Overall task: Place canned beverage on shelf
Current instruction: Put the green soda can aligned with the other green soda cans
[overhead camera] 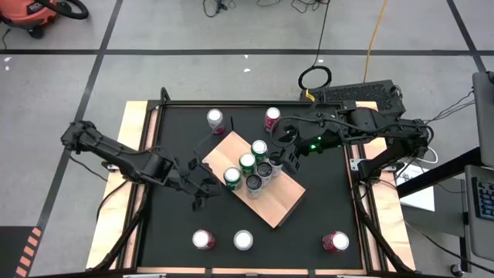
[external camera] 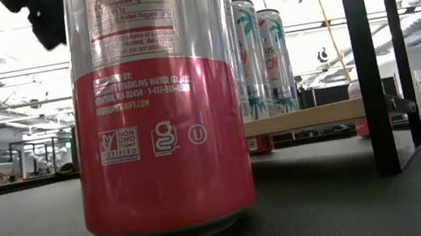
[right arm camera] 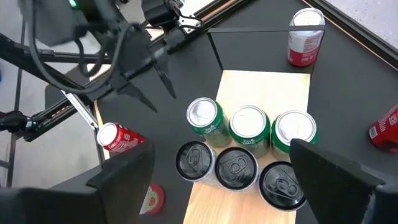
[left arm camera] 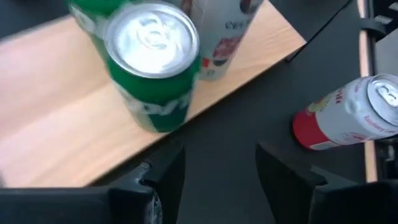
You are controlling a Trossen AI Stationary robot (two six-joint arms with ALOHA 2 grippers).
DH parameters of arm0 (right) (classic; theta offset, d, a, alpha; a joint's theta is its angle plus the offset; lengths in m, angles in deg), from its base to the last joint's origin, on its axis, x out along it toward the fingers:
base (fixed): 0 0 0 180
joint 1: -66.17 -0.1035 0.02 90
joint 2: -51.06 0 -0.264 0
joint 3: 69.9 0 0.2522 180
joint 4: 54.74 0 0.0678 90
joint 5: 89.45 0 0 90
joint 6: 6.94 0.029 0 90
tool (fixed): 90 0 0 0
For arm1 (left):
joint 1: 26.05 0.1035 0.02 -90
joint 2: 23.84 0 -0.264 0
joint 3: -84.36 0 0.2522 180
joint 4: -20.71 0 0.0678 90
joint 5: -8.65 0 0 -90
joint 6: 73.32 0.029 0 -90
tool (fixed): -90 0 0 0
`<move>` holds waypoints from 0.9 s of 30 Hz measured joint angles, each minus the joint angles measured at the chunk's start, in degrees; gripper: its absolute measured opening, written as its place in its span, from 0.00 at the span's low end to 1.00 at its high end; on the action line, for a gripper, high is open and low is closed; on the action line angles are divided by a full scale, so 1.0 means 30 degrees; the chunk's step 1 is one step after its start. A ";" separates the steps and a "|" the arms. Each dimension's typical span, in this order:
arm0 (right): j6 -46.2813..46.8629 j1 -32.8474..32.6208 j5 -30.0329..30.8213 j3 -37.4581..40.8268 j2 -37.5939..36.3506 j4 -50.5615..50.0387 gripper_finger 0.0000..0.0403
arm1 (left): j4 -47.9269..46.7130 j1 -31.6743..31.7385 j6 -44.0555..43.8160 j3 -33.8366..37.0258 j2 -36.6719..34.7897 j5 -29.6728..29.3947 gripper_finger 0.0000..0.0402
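Cans (overhead camera: 247, 162) on shelf (overhead camera: 272, 202), black table (overhead camera: 170, 239)

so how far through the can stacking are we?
Six cans stand on the shelf. Nothing is in hand: the left tool is empty beside the shelf edge, and the right tool hovers open above it. Five cans are left on the black table.

Six cans (overhead camera: 251, 166) crowded across the middle of the shelf (overhead camera: 274, 202); both ends bare. Open table (overhead camera: 174, 224) beside the left gripper (overhead camera: 202, 189). Right gripper (overhead camera: 279, 158) possibly hemming the cluster's far side.
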 joint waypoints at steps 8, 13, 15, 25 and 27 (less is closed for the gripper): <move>-0.0299 0.0051 0.0084 -0.0005 0.0000 -0.0022 0.87 | 0.4006 -0.0020 -0.1248 0.2414 0.0093 -0.0485 0.46; -0.0425 0.0051 0.0544 0.0000 0.0000 -0.0022 0.87 | 0.4052 -0.0010 -0.0769 0.2421 0.0725 -0.1069 0.46; -0.0481 0.0054 0.0545 0.0000 0.0000 -0.0022 0.87 | 0.4022 -0.0016 -0.0758 0.2421 0.1117 -0.1051 0.46; -0.0493 0.0054 0.0895 0.0000 0.0000 -0.0041 0.87 | 0.4700 0.0161 -0.0694 0.2421 0.1690 -0.0981 0.46; -0.0492 0.0058 0.1106 0.0000 0.0000 -0.0044 0.87 | 0.4693 0.0311 -0.0598 0.2421 0.1690 -0.0988 0.46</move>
